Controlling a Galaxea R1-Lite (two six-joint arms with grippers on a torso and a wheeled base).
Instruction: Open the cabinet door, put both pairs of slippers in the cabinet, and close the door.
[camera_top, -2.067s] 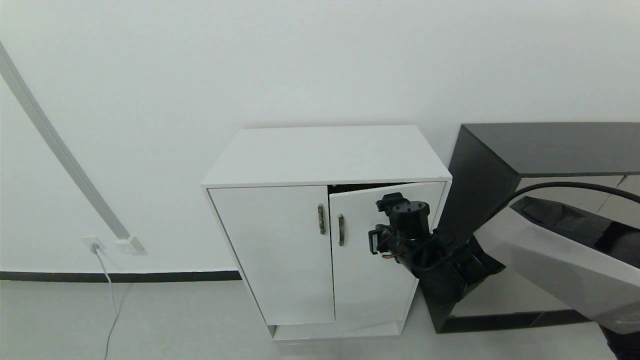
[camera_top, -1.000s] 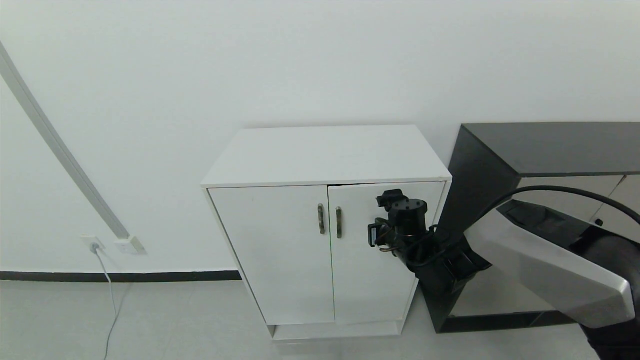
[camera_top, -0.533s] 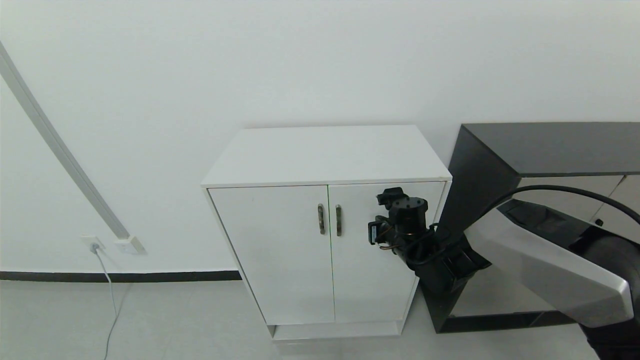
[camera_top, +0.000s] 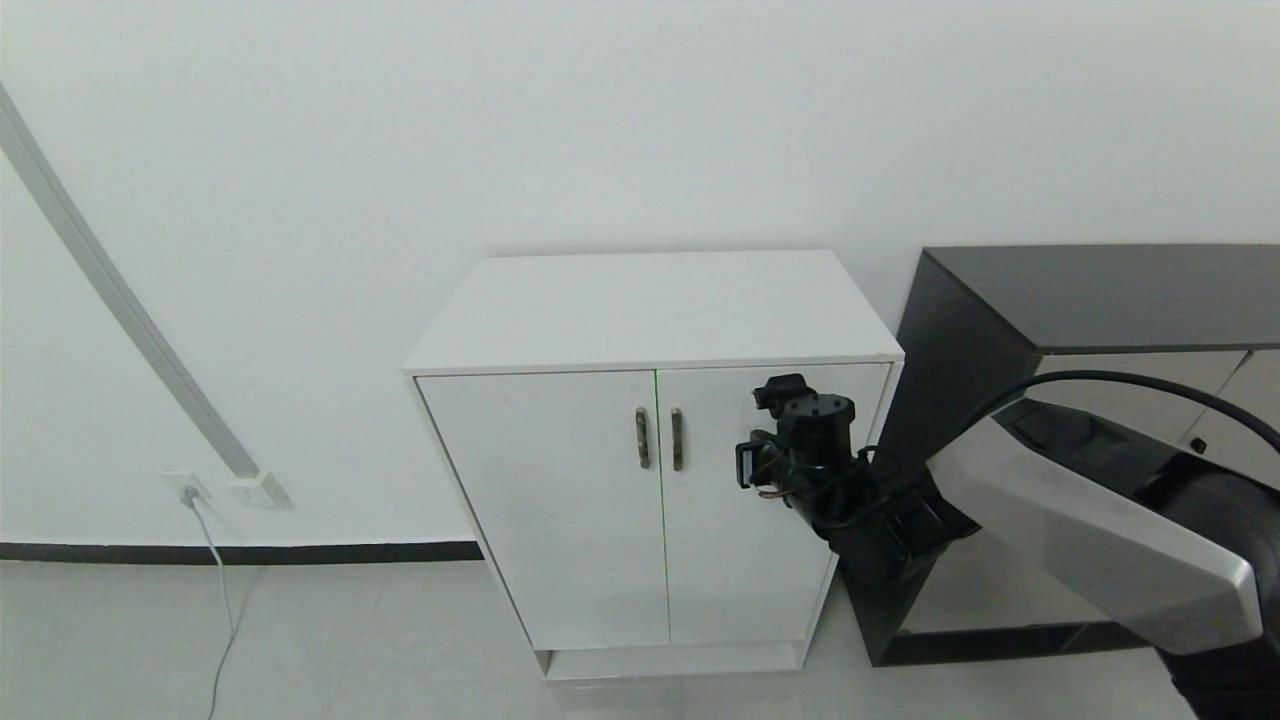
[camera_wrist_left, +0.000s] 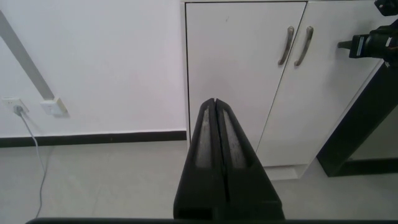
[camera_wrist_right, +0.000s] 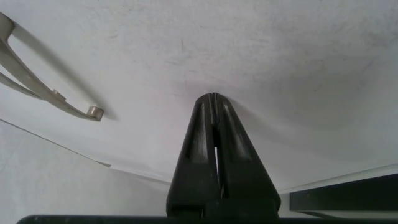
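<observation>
Cabinet (camera_top: 650, 310) stands against the wall (camera_top: 640, 120), both doors shut.
We see our right tool (camera_wrist_right: 214, 98) closed, tip at the right door (camera_top: 745, 570); our left tool (camera_wrist_left: 214, 102) closed, well back.

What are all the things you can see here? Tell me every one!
cabinet: one, white, against the wall, doors shut
door handles: two, grey metal, side by side where the doors meet
black unit: one, black, right of the cabinet
wall boxes: two, white, low on the wall
cable: one, pale, from one box to the floor
trunking: one, grey, slanting down the wall
right gripper: one, black, shut, tip at the cabinet front
left gripper: one, black, shut, facing the cabinet
</observation>
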